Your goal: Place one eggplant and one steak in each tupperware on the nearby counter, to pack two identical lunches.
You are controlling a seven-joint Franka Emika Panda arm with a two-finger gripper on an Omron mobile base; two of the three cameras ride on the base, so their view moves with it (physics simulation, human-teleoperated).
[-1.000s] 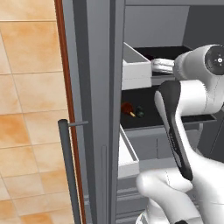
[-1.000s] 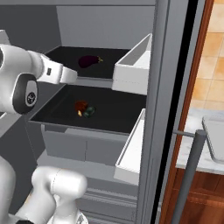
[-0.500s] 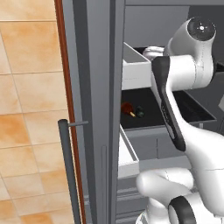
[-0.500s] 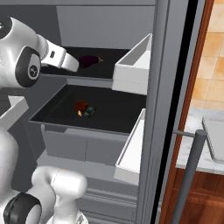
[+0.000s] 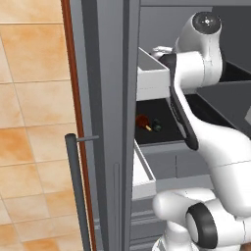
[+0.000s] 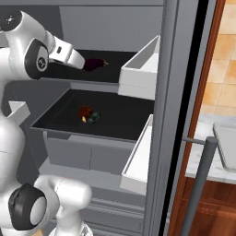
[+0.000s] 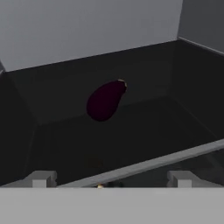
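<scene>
Claw first: the gripper (image 7: pixel 111 183) is spread as wide as it goes and has nothing in it. In the hand view its two fingertips (image 7: pixel 40 179) poke up at the bottom, well apart, with the front lip of a fridge shelf running between them.

Beyond that lip, on the upper shelf (image 6: pixel 115 60), lies a purple-black eggplant (image 7: pixel 105 100), an oval lump set at a slant with a small pale stem end at its upper right. It sits well back on the dark shelf floor, clear of the fingertips. From the right base view the same eggplant (image 6: pixel 94 64) shows just past the end of the white hand, near but apart from it.

One level down, on the lower shelf (image 6: pixel 55 120), a steak (image 6: pixel 85 112) and a smaller dark teal-grey eggplant (image 6: pixel 95 117) lie touching or very nearly so, the reddish-brown piece to the left with a short orange stub. In the left base view the pair shows again, steak (image 5: pixel 143 121) beside small eggplant (image 5: pixel 156 125), behind the fridge's grey door post.

Off to the right in the right base view, past the open door's edge, a pale grey-white tupperware (image 6: pixel 227 146) rests on the marbled counter (image 6: pixel 203 152). Its far side is cut off by the picture's edge.
</scene>
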